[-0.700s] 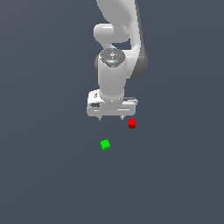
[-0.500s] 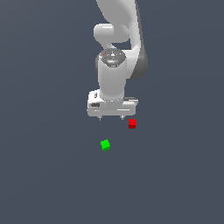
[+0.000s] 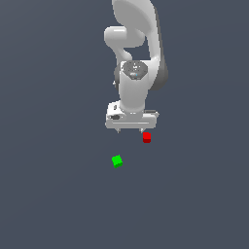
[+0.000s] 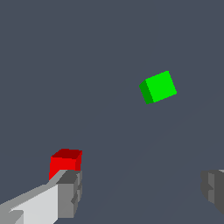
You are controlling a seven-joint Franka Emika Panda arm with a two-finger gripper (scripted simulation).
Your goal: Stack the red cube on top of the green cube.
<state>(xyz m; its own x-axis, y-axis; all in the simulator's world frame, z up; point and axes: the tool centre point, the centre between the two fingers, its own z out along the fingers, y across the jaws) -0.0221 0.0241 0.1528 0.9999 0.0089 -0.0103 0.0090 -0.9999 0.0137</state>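
Observation:
The red cube (image 3: 147, 137) rests on the grey floor, just below the hand's right end in the exterior view. The green cube (image 3: 117, 161) lies apart from it, lower and toward the exterior view's left. My gripper (image 3: 130, 131) hovers above the floor beside the red cube, open and holding nothing. In the wrist view, one finger (image 4: 65, 194) partly covers the red cube (image 4: 65, 161), which lies outside the gap rather than between the fingers. The green cube (image 4: 158, 87) lies farther off, and the gripper (image 4: 140, 190) has its other finger at the frame edge.
A plain dark grey floor (image 3: 58, 194) surrounds the two cubes. The white arm (image 3: 138, 53) rises behind the hand.
The hand has shifted slightly toward the exterior view's right, nearer the red cube, and the wrist has turned a little. Both cubes stay where they were.

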